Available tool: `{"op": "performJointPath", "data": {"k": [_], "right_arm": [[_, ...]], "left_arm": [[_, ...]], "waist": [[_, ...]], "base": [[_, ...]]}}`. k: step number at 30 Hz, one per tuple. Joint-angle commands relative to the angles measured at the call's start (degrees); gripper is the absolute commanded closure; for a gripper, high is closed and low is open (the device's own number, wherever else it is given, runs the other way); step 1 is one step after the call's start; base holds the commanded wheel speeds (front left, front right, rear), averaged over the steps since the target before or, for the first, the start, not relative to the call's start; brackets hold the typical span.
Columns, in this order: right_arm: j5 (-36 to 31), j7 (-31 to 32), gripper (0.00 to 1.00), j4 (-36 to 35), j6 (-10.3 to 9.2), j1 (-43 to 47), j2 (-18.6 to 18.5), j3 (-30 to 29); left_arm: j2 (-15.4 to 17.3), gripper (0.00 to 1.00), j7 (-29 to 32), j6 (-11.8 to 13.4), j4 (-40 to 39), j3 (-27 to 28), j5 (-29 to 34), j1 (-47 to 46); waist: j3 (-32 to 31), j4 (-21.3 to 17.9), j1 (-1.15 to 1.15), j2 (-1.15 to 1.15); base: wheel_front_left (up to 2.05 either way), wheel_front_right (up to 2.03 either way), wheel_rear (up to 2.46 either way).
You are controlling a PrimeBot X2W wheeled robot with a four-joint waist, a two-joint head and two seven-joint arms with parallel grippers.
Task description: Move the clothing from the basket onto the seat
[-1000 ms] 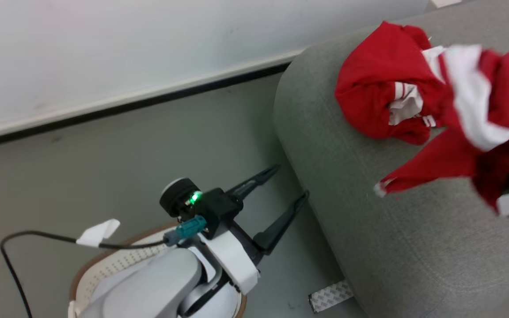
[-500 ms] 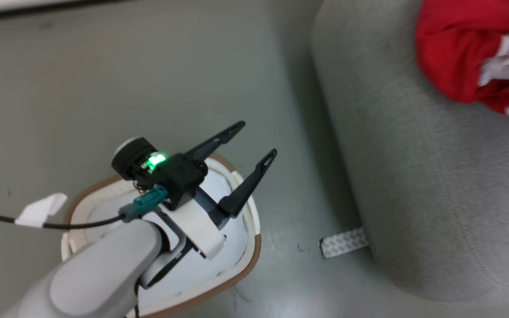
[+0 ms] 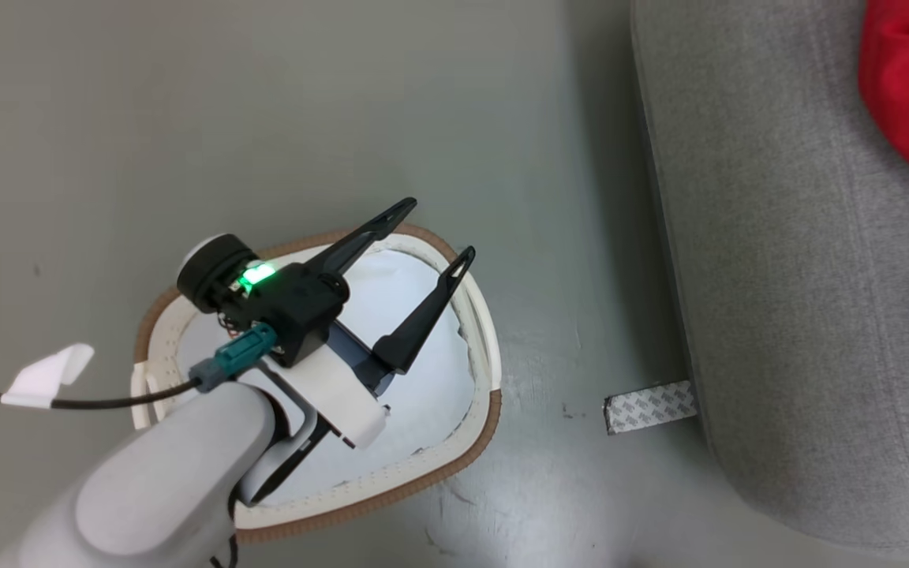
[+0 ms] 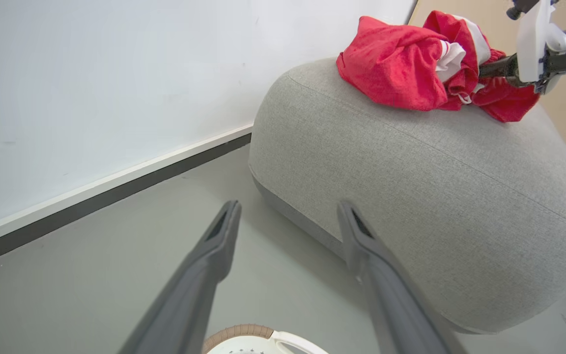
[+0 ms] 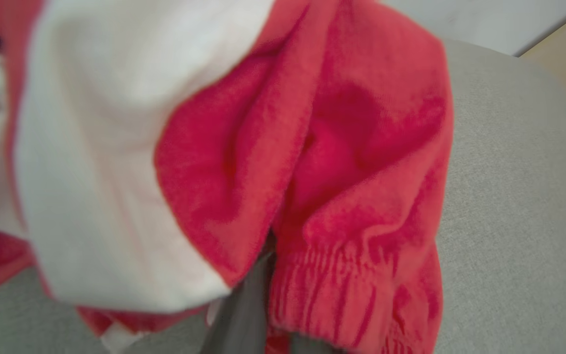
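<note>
open floor [image 3: 344, 102] around basket [image 3: 492, 394], bulky seat [image 3: 802, 315] blocking the right

Bright even light; clothing [image 5: 337, 147] blurred close-up.

left gripper [image 3: 443, 227]: fingers spread wide | right gripper [image 4: 493, 69]: fingers pressed together

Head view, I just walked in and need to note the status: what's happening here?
A two-armed robot is moving laundry from the basket to the seat. Its right gripper has its jaws shut on the red and white clothing, which lies bunched on top of the seat. The left gripper hovers over the basket, which stands on the floor beside the seat; its jaws are open and hold nothing.
</note>
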Motion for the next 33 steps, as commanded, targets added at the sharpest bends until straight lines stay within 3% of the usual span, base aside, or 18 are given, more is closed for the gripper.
{"op": "performJointPath", "data": {"k": [1,2,13,23,33], "right_arm": [[0.99,0.16,0.63,0.52,-0.13,0.14,-0.33,0.91],[1.21,0.22,0.01,0.77,-0.13,0.16,-0.52,1.46],[6.72,4.43,0.00,-1.73,-0.13,5.43,-2.65,9.25],[11.30,3.00,0.00,-16.32,-0.13,11.88,-6.08,11.98],[10.80,-4.00,0.00,-29.47,-0.13,21.87,-2.49,9.00]], "left_arm": [[-0.11,0.00,-0.57,0.23,0.54,0.14,-0.28,0.24],[-0.19,0.00,-0.69,0.28,0.80,0.16,-0.39,0.44],[-3.31,0.00,-3.53,0.55,4.96,1.27,-4.03,4.73],[-5.26,0.00,-4.61,-0.27,7.67,4.24,-7.47,9.69],[-5.75,0.00,-4.65,2.74,9.76,10.57,-9.76,15.79]], "waist": [[-1.19,-0.22,-0.01,0.00],[-1.72,-0.29,-0.01,0.00],[-13.66,-0.40,-0.01,0.00],[-25.63,1.72,-0.01,0.00],[-33.58,6.50,-0.01,0.00]], "base": [[0.00,0.00,0.00],[0.00,0.00,0.00],[0.00,0.00,0.00],[0.00,0.00,0.00],[0.00,0.00,0.00]]}}
